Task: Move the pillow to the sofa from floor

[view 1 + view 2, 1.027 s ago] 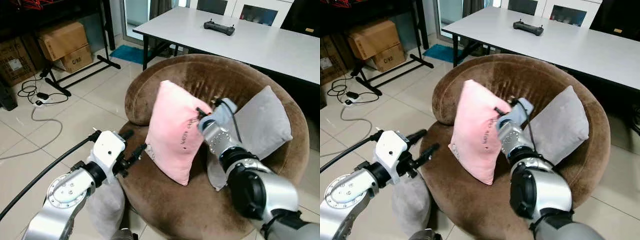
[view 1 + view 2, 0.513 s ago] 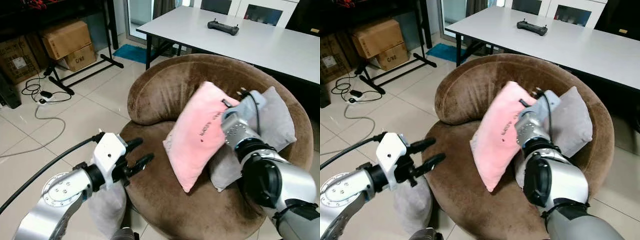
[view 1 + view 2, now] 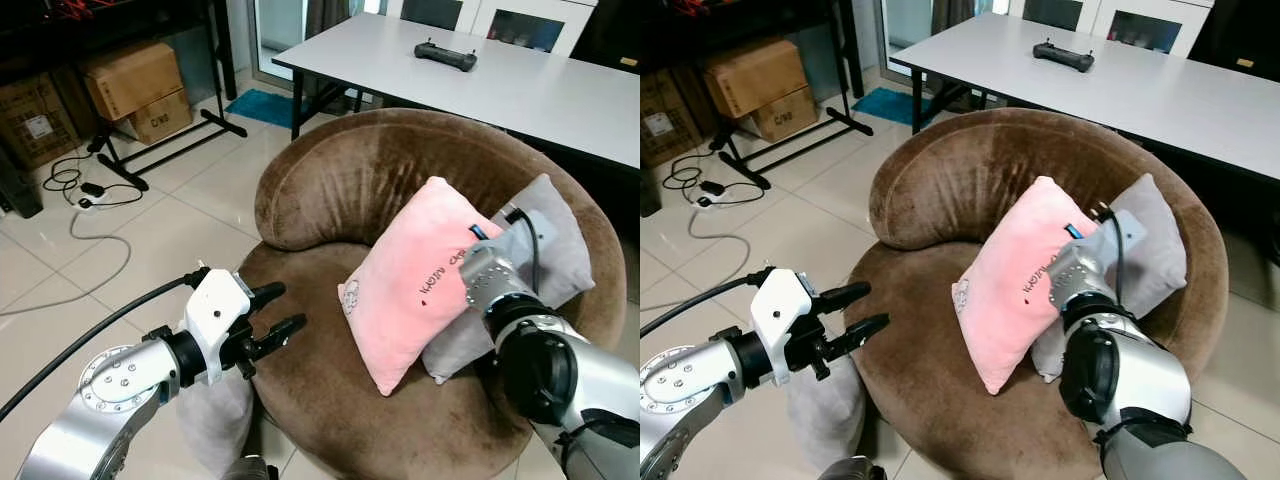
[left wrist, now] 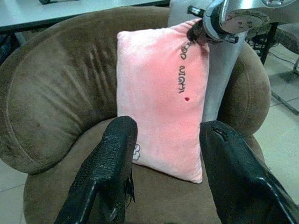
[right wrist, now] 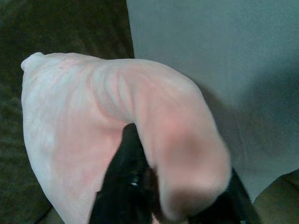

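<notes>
Leaning on the brown sofa (image 3: 330,200) seat you have the pink pillow (image 3: 415,280), tilted against a grey pillow (image 3: 545,240). Your right hand (image 3: 478,250) is clenched on its upper corner, pink fabric bunched between the fingers (image 5: 126,186). Your left hand (image 3: 270,310) hovers released at the seat's front edge. White surface (image 3: 520,85) behind.

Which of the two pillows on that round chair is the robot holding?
The pink pillow. The right gripper pinches its upper corner in its jaws, while the grey pillow leans behind it, untouched.
</notes>
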